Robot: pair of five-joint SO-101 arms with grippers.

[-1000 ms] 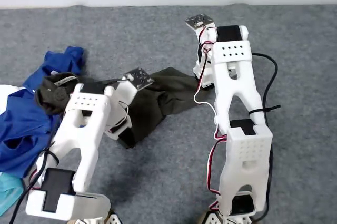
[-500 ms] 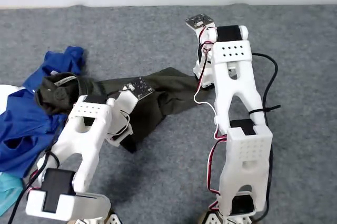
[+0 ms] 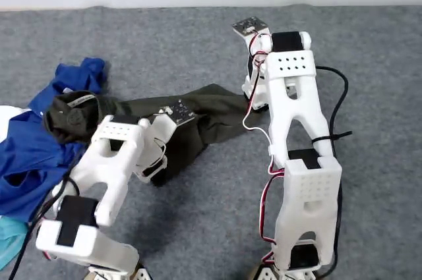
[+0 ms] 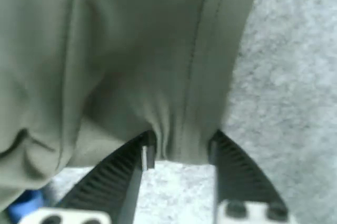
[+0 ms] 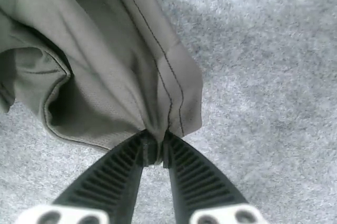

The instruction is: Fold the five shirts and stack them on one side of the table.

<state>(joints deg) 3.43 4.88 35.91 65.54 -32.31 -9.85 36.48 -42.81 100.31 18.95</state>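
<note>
The right gripper (image 5: pixel 155 142) is clamped on a hemmed corner of the olive shirt (image 3: pixel 214 114), its fingers (image 5: pixel 118 168) pressed nearly together with the seam pinched at their tips. From there the cloth runs across the grey counter (image 3: pixel 165 43) toward the left gripper (image 4: pixel 181 139). That gripper's fingers (image 4: pixel 124 168) stand farther apart and are still closing on the edge of the same shirt, with creases converging into the gap between them. The shirt lies stretched between the two grippers, with its collar end beyond the left gripper, resting on the blue shirt (image 3: pixel 30 151). That blue shirt sits crumpled on the far side of the left gripper from the right one, with a teal shirt (image 3: pixel 8 240) at its edge.
</note>
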